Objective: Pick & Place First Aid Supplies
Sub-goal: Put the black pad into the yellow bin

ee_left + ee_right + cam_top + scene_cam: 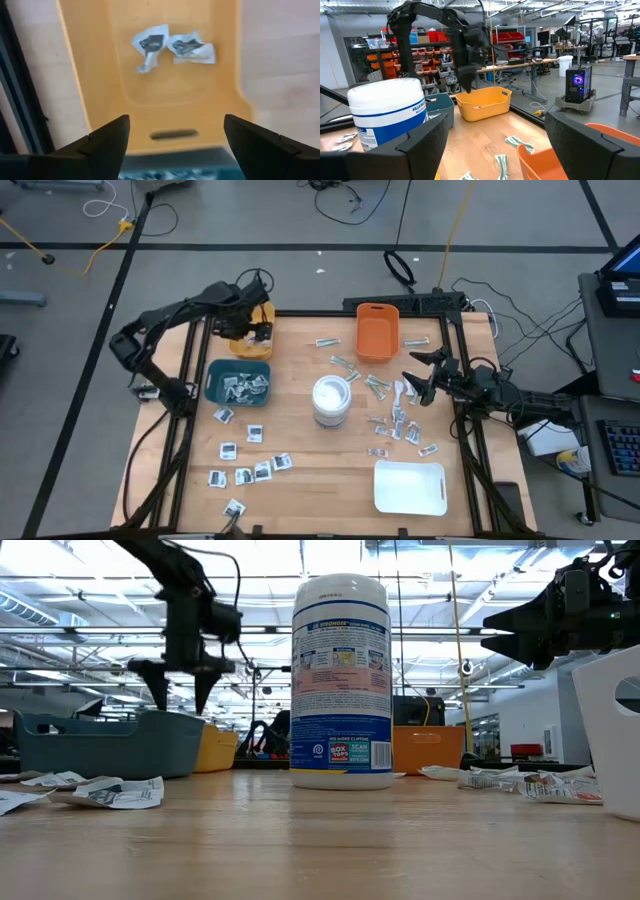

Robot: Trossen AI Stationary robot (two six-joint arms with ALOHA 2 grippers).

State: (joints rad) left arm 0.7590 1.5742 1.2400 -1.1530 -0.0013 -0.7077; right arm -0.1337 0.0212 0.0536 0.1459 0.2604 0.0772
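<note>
Left tool (pixel 172 137) is hanging released over the yellow bin (pixel 165 95), fingers spread, with two packets (pixel 172 46) lying inside it. Right tool (pixel 418 375) is hovering released, holding nothing, above the strips (pixel 395 420) scattered on the surface (pixel 330 465) near the orange bin (pixel 376 332). More packets are sitting in the teal bin (pixel 215 385).

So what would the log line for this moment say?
left gripper: open over yellow bin | two packets inside | right gripper: open, waiting
</note>
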